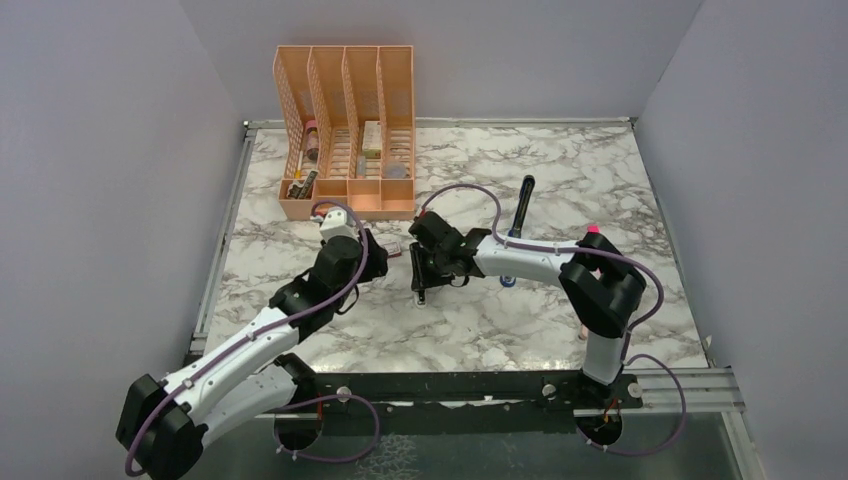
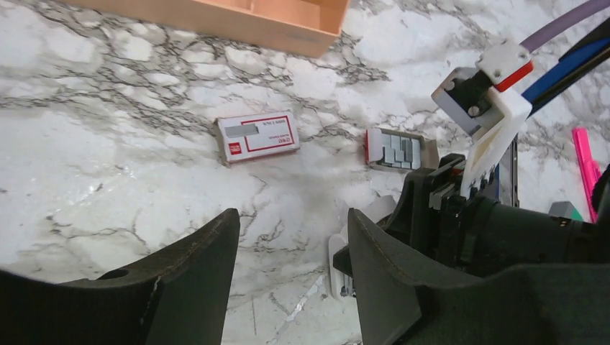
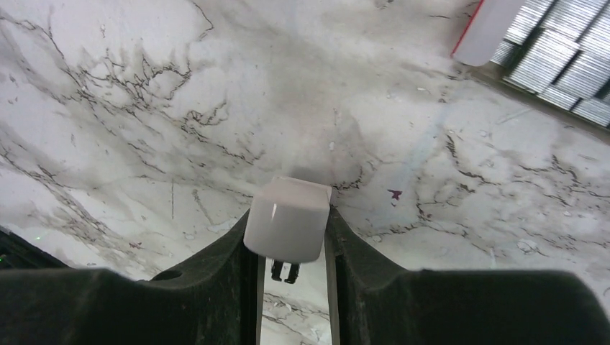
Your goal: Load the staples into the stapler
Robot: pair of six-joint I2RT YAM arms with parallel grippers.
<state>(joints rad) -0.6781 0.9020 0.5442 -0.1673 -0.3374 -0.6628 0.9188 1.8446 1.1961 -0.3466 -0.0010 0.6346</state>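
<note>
The blue and black stapler (image 1: 522, 208) lies on the marble behind my right arm. The staples' reddish box sleeve (image 2: 257, 136) lies flat. Its open tray of staples (image 2: 399, 149) sits just right of it and also shows in the right wrist view (image 3: 554, 50). My left gripper (image 2: 293, 237) is open and empty, raised over the table (image 1: 600, 170), near side of the sleeve. My right gripper (image 3: 291, 230) is shut on a small white plastic piece (image 3: 289, 219) with black prongs underneath, held at the table close to the tray. The grippers almost touch in the top view.
An orange desk organizer (image 1: 345, 130) with small items stands at the back left. A pink highlighter (image 2: 586, 169) and a small teal block (image 2: 568, 210) lie beyond my right gripper. Grey walls enclose the table on three sides.
</note>
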